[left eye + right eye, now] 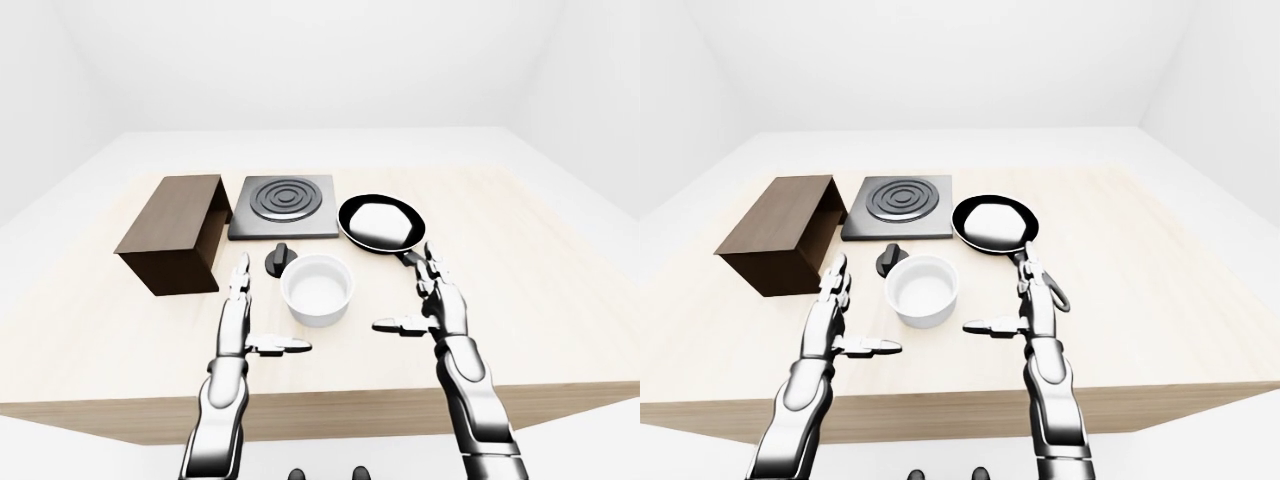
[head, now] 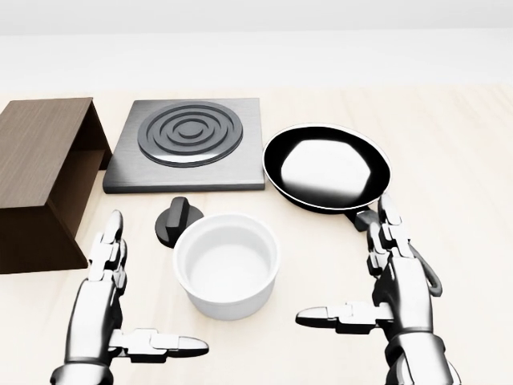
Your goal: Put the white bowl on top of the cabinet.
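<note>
Near the table's (image 1: 560, 330) near edge, mid-width, white bowl (image 2: 228, 263) sits untouched between left hand (image 2: 103, 301) and right hand (image 2: 401, 290); both spread wide, empty; pre-grasp step; next: close in on bowl's sides, lift toward cabinet (image 1: 175, 232) at left; pan handle (image 2: 405, 257) partly hidden behind right hand.

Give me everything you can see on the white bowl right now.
The white bowl is a plain, deep round bowl with steep, almost straight walls and a thick rim, matte like ceramic. It stands upright and empty on the light wooden table, between the two open hands, neither touching it. The black knob sits just by its upper-left rim in the head view; whether they touch is unclear. The frying pan lies to its upper right, apart.
</note>
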Robot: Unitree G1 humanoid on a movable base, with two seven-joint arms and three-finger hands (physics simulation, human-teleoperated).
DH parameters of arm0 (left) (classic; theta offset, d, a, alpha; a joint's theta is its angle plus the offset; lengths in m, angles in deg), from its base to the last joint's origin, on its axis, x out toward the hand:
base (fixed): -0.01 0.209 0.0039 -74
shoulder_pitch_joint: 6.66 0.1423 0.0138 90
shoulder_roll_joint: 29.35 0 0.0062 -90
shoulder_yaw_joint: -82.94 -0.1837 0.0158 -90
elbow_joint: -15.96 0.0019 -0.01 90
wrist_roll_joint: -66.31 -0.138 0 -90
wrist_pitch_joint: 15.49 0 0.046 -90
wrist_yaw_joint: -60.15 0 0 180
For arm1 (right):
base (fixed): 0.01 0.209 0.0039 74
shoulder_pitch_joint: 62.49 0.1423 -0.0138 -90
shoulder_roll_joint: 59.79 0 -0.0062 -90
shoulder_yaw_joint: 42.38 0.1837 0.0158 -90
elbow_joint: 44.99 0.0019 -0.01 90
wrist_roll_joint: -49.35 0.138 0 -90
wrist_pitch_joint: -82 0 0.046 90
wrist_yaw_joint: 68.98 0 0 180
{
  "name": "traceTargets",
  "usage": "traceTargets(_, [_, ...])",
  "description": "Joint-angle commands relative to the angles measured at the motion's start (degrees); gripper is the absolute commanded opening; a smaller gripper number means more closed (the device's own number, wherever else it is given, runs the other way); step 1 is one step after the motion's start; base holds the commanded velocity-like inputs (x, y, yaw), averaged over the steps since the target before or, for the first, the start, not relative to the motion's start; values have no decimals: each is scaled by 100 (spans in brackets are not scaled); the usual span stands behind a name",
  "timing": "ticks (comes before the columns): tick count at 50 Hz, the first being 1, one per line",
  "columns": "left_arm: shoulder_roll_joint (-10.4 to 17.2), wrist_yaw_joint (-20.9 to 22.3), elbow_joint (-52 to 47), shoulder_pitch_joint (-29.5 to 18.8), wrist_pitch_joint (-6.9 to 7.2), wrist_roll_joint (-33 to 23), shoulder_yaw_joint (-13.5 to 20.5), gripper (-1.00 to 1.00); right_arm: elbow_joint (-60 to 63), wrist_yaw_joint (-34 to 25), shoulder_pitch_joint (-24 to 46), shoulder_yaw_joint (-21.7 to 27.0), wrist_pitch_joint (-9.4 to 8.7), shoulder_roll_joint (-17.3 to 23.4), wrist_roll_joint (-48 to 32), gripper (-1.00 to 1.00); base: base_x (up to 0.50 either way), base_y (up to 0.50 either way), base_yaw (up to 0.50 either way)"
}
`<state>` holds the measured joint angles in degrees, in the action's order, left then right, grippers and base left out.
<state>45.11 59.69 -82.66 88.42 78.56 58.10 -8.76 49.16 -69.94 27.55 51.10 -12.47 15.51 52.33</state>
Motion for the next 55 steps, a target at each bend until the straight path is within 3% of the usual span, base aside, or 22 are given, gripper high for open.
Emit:
traceTargets(1, [-93,-772,-1565,362,95,-1718,-555,100,343,-25,-121,56,-54,17,83,100,0,0,0])
traceTargets(8, [-87,-1089,-1867,242,95,-3057,-1082,100,598,-86,-147,195,-54,49,209,100,0,0,0])
traceTargets(9, [-40,-1055,-1809,266,95,-3427,-1297,100,699,-101,-173,227,-54,57,250,100,0,0,0])
traceTargets(12, [-100,-1063,-1736,213,95,-3775,-1408,100,845,-117,-198,288,-54,66,309,100,0,0,0])
traceTargets(20, [-234,-1321,-1103,-157,95,-4700,-1340,100,1004,-123,-211,364,-54,66,379,100,0,0,0])
traceTargets(34, [-366,-832,-323,-422,95,-5873,-1594,100,1199,-142,-110,638,-54,163,642,100,0,0,0])
traceTargets(38, [-453,-573,-210,-488,95,-6235,-1663,100,1265,-150,-99,699,-54,182,718,100,0,0,0])
traceTargets(39, [-468,-288,-136,-549,95,-6627,-1814,100,1316,-164,-74,816,-54,220,837,100,0,0,0])
traceTargets(45, [-610,-150,272,-872,95,-6996,-1658,100,1407,-179,-71,901,-54,248,955,100,0,0,0])
traceTargets(46, [-689,-7,1318,-1555,95,-7389,-1510,100,1584,-208,-87,1009,-54,287,1120,100,0,0,0])
traceTargets(55, [-768,-2,1497,-1604,95,-7540,-1396,100,1619,-217,-92,1021,-54,281,1135,100,0,0,0])
